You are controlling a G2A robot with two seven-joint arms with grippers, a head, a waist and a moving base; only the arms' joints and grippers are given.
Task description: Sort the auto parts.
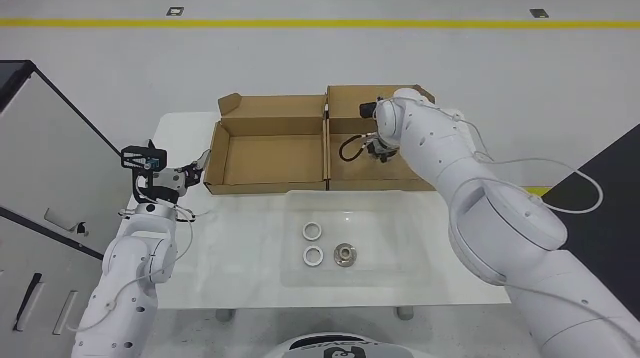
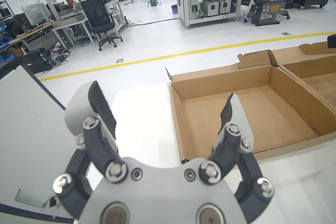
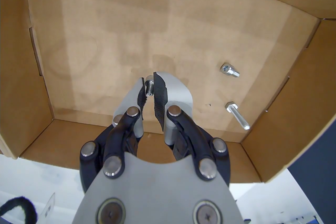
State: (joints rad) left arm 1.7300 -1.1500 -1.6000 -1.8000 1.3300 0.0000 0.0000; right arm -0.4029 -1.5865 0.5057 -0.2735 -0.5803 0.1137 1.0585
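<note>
Over the right-hand cardboard box (image 3: 105,25), your right gripper (image 3: 149,83) is clamped on a small bolt (image 3: 149,88). The threaded shank is pinched between the ribbed pads (image 3: 160,96), with the head at the far end, toward the box floor. You cannot tell from the right wrist view whether the head touches the cardboard or hangs just above it. Two more fasteners lie flat on the same floor, off toward one side wall and clear of the gripper: a short bolt (image 3: 229,70) and a longer bolt (image 3: 237,114), near each other but not touching. In the top view you see the right arm reaching into this box (image 1: 345,108), which stands wall to wall with the left-hand cardboard box (image 1: 270,153) at the far side of the white table (image 1: 240,258). Your left gripper (image 2: 162,93) has its fingers (image 2: 101,101) spread wide with nothing between them. It sits at the outer side of the left-hand box (image 2: 236,109), over the table edge, and the top view puts it (image 1: 190,173) just beside that box's outer wall. Nearer the robot than the boxes is a clear tray (image 1: 300,208). It holds two white rings, the farther ring (image 1: 313,230) and the nearer ring (image 1: 313,255), close together but apart. A round metal part (image 1: 345,253) sits just beside the nearer ring. Both grippers are well away from the tray.
</note>
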